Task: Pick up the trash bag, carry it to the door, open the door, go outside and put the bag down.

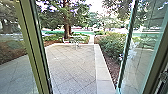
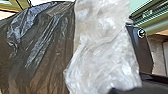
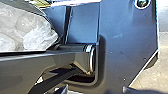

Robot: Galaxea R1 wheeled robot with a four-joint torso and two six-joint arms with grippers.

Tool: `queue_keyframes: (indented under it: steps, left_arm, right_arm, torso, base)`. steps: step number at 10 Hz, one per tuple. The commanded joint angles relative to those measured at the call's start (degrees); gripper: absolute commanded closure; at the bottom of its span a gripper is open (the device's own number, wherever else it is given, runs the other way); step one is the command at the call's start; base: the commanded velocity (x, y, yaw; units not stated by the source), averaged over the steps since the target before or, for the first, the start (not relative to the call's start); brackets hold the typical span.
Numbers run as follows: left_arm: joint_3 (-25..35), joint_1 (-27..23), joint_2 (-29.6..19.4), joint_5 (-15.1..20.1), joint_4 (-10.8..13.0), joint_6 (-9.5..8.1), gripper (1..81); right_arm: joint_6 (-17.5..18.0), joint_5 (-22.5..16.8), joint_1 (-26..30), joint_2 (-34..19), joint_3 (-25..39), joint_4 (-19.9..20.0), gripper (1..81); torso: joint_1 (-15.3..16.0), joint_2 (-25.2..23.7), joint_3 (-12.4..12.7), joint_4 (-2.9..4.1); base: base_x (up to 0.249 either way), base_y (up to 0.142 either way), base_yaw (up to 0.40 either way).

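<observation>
Whether the left jaws or the right jaws are clenched or released, I cannot tell. The trash bag [image 2: 37, 50] is close to the left wrist camera: dark, glossy plastic with long creases and folds. Against it lies crumpled translucent plastic [image 2: 102, 55], whitish; I cannot tell whether the two are one bag. Similar pale plastic [image 3: 35, 37] is near the right wrist camera, bunched beside the robot's own dark parts.

Ahead, the glass door [image 1: 143, 50] stands open on the robot's right, leaving a gap between its edge and the olive upright [image 1: 31, 42] on the left. A glass pane [image 1: 15, 67] lies to the left of that upright.

Through the opening spreads a paved yard [image 1: 72, 67] of slabs laid diagonally, with a paler strip [image 1: 102, 72] along its right side. Beyond that strip are dark mulch and green shrubs [image 1: 112, 46]. At the far end stand a small table [image 1: 76, 40] and a thick-trunked tree [image 1: 67, 22].
</observation>
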Motion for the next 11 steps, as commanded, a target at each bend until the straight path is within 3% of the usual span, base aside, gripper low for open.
queue_keyframes:
  steps: [1, 11]
  left_arm:
    - [-0.01, -3.22, 0.14, 2.74, -0.16, 0.28, 81.1]
    - [-0.01, -3.22, 0.22, 2.74, -0.07, 0.28, 81.1]
  right_arm:
    - [-0.15, -2.85, 2.66, 0.62, 0.32, -0.51, 1.0]
    - [-0.24, -2.85, 2.65, 0.71, 0.32, -0.51, 1.0]
  torso:
    - [-0.02, 0.00, 0.00, 0.00]
    - [-0.13, -0.06, 0.02, 0.00]
  base:
    - [0.159, 0.000, 0.000]
    - [0.159, 0.000, 0.000]
